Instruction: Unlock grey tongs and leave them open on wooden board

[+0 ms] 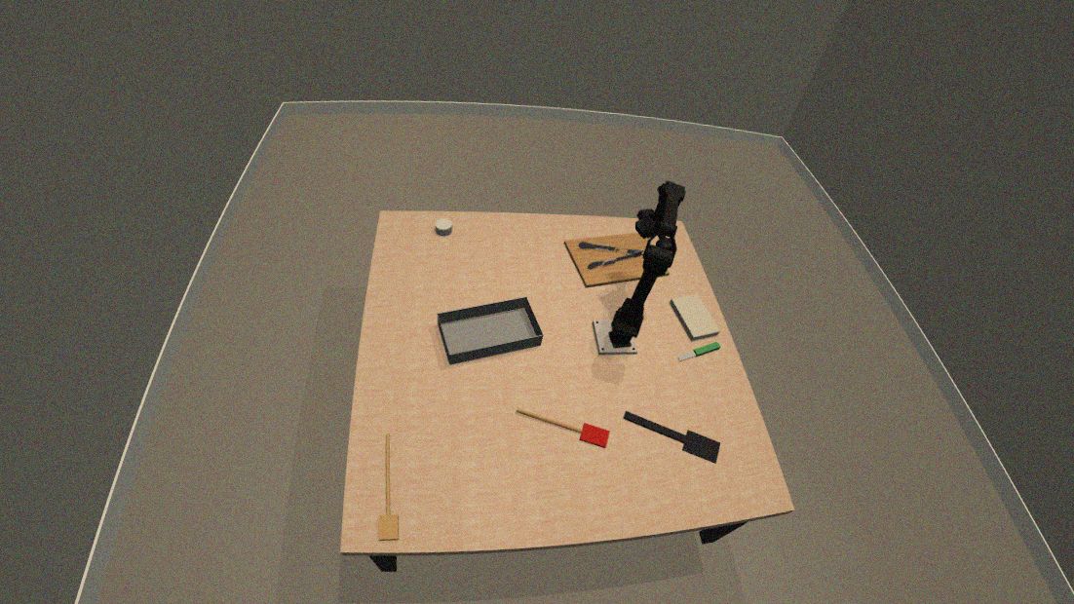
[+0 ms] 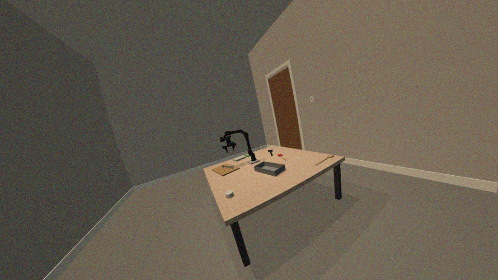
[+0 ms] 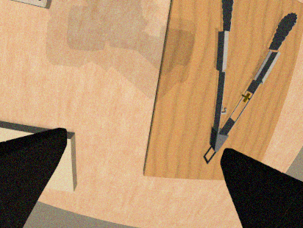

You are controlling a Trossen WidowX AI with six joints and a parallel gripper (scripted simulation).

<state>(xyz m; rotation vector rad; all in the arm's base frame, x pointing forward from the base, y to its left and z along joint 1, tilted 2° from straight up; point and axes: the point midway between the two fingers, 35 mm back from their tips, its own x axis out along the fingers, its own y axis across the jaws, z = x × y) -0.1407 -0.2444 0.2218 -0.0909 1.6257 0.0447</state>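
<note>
Above our black, tapering end effector fingers, we see our jointed matte-black arm and pale-grey, dark-screwed base plate.

red-headed spatula | black spatula | green-handled knife | white-topped round piece
</note>
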